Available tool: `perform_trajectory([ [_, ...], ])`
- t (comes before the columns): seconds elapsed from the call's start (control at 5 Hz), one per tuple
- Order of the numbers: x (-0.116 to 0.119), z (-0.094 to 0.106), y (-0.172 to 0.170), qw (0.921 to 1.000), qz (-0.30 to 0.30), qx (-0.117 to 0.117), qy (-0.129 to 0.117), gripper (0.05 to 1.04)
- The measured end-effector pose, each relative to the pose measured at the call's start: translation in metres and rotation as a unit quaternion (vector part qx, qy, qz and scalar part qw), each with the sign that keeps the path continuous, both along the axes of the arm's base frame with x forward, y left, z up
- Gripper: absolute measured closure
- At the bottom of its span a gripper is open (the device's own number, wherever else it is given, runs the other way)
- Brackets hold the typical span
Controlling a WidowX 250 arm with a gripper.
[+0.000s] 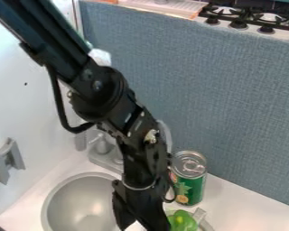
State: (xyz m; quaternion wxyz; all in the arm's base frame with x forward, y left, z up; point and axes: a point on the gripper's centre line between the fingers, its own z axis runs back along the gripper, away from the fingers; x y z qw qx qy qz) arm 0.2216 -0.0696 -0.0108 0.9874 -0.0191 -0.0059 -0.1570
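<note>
The black arm is slanting in from the upper left, and its tool is hanging at the bottom of the view, between the round grey sink and a shiny green thing. Whether the tool is standing wide or narrow, or gripping anything, I cannot tell. The green thing is sitting just to one side of it, near the bottom edge, with a grey piece beside it. Just behind, a green can is standing upright on the white desk, close to the blue-grey partition. A looping cable is hanging by the can, so a sideways swing could be knocking or tipping it. The faucet is standing behind the sink, partly hidden by the arm, so a backward swing could be bumping it. The green thing is looking smooth and rounded; an off-centre pinch could be sending it sliding.
</note>
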Motion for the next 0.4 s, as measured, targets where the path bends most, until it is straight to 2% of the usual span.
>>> perform_trajectory([
  [0.2, 0.02, 0.022, -0.008, 0.9995, 0.005, -0.015, -0.028, 0.083],
  [0.4, 0.037, 0.038, -0.013, 0.999, 0.009, -0.017, -0.041, 0.083],
])
